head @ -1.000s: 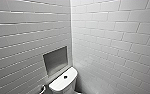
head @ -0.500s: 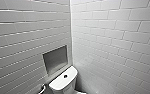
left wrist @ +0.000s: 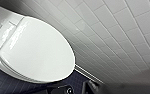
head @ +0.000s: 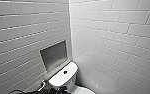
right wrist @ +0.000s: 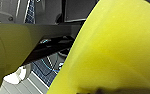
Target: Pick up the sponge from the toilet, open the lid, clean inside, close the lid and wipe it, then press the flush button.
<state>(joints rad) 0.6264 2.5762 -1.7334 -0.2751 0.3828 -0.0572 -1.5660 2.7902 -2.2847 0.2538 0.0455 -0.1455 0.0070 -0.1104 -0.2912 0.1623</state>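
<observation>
A dark arm has moved into view by the toilet — the sponge (right wrist: 116, 50) looms close at the right end effector (right wrist: 108, 90), apparently gripped, while the lid (left wrist: 38, 50) lies shut on the toilet (head: 59, 78) — lid-opening stage, needing purchase under its rim; left end effector (left wrist: 77, 89) state unreadable.

Evenly bright, with soft glare on the lid (left wrist: 38, 50), shadow in the wall niche (head: 54, 55), tile lines (head: 116, 30) bowed near edges, sponge (right wrist: 116, 50) blurred.

Glossy lid (left wrist: 38, 50) (smooth plastic) — sponge (right wrist: 116, 50) matt foam, wall tiles (head: 111, 37) glazed.
</observation>
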